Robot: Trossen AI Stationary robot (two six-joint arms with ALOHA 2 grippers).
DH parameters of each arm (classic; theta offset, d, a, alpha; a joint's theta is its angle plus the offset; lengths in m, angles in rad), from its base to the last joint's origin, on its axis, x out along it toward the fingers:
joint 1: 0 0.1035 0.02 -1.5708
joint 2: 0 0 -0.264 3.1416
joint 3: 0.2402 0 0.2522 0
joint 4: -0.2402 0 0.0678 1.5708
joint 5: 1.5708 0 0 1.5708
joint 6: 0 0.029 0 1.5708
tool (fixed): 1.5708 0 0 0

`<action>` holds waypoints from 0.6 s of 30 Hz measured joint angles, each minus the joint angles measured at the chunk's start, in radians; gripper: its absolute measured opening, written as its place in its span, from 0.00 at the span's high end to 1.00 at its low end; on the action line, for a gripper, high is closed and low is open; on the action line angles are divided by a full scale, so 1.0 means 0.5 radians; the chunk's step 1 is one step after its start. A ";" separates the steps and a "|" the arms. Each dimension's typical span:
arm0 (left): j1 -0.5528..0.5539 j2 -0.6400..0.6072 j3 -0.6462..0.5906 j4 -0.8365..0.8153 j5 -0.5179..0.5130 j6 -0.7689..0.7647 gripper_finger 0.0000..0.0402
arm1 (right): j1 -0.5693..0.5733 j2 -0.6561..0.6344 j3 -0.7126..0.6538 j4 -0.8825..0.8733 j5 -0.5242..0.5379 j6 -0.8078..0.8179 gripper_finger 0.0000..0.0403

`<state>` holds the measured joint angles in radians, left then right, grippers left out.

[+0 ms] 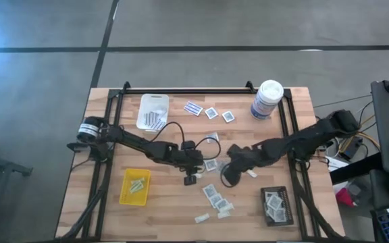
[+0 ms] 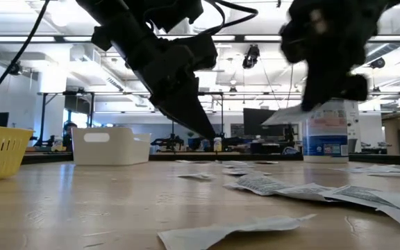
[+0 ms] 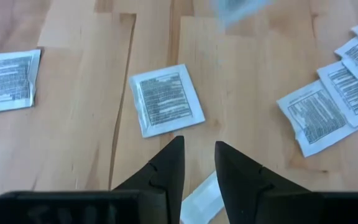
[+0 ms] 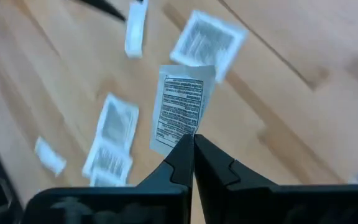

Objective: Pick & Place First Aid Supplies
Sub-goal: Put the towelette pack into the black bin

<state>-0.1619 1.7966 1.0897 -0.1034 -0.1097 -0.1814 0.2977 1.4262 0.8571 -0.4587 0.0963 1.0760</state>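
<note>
Many first aid supplies lie flat on the wooden table: white square packets (image 1: 215, 196) at the near middle, a blue-striped strip (image 1: 194, 108) and more squares (image 1: 211, 113) at the far side. My left gripper (image 3: 199, 155) hangs open above the table's middle. A square packet (image 3: 165, 99) lies just beyond its tips and a pale strip (image 3: 199, 200) lies under them. Just to its right, my right gripper (image 4: 193, 146) is shut on one white square packet (image 4: 182, 102), raised above the table. My right gripper pinches the packet's edge (image 4: 180, 138) between its two fingertips, coming from above and slanting down. The packet is lifted clear of the table and sticks out beyond the fingers; in the low view it (image 2: 283, 114) shows well above the tabletop.
A white tray (image 1: 152, 111) stands far left, a yellow tray (image 1: 135, 187) near left and a black tray (image 1: 275, 206) with packets near right. A tall white canister (image 1: 267, 100) stands at the far right. Loose packets (image 2: 283, 187) lie strewn across the near middle.
</note>
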 joint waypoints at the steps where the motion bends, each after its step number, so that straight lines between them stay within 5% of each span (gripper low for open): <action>1: 0.000 0.000 0.000 -0.005 0.000 0.000 0.75 | 0.028 -0.046 0.001 -0.042 0.000 0.037 0.98; 18: 0.000 0.000 -0.031 -0.012 0.001 -0.021 0.75 | 0.788 -0.431 0.002 -0.553 -0.002 1.027 0.98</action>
<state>-0.1621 1.7966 1.0744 -0.1094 -0.1093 -0.1917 0.6919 1.2105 0.8581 -0.7351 0.0952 1.5897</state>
